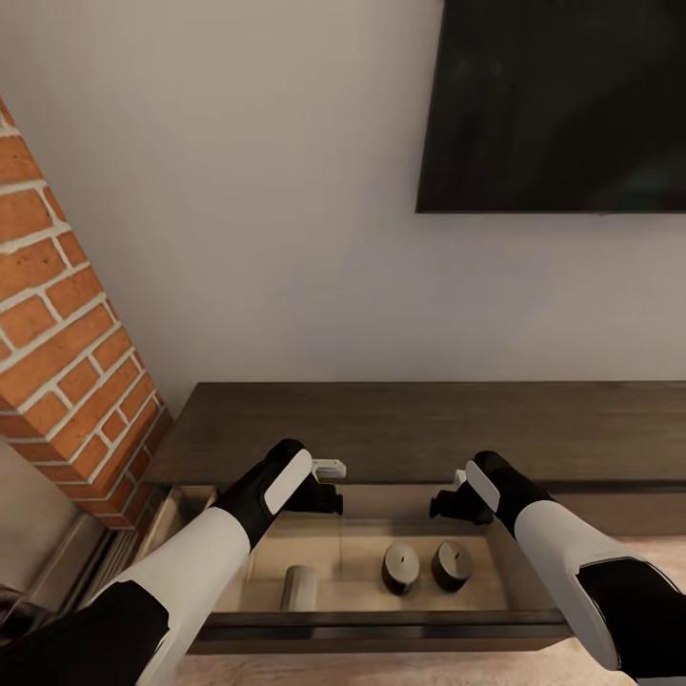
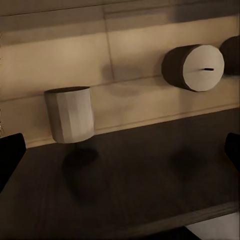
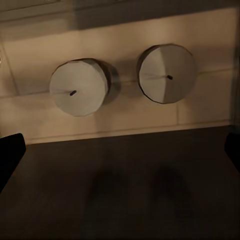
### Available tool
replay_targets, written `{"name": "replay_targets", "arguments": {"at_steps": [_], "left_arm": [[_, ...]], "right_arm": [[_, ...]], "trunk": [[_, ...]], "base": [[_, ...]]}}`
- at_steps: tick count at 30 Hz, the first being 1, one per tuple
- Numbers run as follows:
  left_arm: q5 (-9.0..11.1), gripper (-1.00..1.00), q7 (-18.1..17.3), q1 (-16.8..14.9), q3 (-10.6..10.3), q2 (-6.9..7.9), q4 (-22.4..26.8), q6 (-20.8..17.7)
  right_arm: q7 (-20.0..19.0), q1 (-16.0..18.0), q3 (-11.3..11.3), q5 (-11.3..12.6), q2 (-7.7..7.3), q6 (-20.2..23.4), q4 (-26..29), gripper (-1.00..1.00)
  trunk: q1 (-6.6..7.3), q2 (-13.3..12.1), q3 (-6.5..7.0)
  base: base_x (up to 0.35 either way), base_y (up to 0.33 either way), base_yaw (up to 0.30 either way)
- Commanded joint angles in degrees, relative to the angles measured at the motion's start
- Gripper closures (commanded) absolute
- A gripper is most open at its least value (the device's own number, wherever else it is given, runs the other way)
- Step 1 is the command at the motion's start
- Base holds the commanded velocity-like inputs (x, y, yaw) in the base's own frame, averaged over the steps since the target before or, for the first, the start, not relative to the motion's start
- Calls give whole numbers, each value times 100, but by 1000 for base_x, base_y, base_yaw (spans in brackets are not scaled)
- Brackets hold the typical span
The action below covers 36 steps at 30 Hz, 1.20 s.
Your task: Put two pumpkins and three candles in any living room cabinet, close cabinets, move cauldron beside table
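Observation:
The cabinet (image 1: 429, 429) is a long dark-brown unit against the wall, with one drawer (image 1: 381, 629) pulled out towards me. On its pale floor are three candles. One lies on its side (image 1: 298, 588) (image 2: 70, 115); two stand upright (image 1: 401, 567) (image 1: 450, 564) (image 3: 80, 87) (image 3: 167, 73). My left gripper (image 1: 332, 484) hovers open over the drawer's back left. My right gripper (image 1: 446, 494) hovers open over the back right, above the upright pair. Both hold nothing; dark fingertips (image 2: 10, 155) (image 3: 10, 155) sit wide apart. Pumpkins, cauldron and table are out of view.
A red brick column (image 1: 67, 362) slants down at the left, close to the cabinet's end. A black TV (image 1: 562, 105) hangs on the white wall above. Pale carpet (image 1: 657, 557) shows at the right, in front of the cabinet.

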<state>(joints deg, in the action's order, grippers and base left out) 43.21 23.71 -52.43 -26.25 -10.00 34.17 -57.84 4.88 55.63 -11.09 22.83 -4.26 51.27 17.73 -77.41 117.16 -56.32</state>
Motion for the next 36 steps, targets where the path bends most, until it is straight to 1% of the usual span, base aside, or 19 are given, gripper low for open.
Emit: {"name": "replay_targets", "arguments": {"at_steps": [1, 6, 19, 36], "left_arm": [[56, -100, 55, -4, -13, 0, 2, -8], [49, -100, 55, -4, -12, 0, 2, -8], [48, -100, 60, -4, 6, 0, 2, -1], [47, -100, 71, -4, 23, 0, -5, 13]], "right_arm": [[47, 1, -34, 63, -4, 23, 12, -100], [41, 1, -40, 63, -3, 23, 12, -100], [32, 1, -42, 63, 2, 21, 12, -100], [31, 1, -43, 63, 1, 17, 20, -100]], "trunk": [[23, -40, 14], [133, -240, 118], [419, -761, 458], [792, -1443, 773]], "base": [[-5, 0, 0], [-47, 0, 9], [-67, 0, 4], [-1, 0, 1]]}}
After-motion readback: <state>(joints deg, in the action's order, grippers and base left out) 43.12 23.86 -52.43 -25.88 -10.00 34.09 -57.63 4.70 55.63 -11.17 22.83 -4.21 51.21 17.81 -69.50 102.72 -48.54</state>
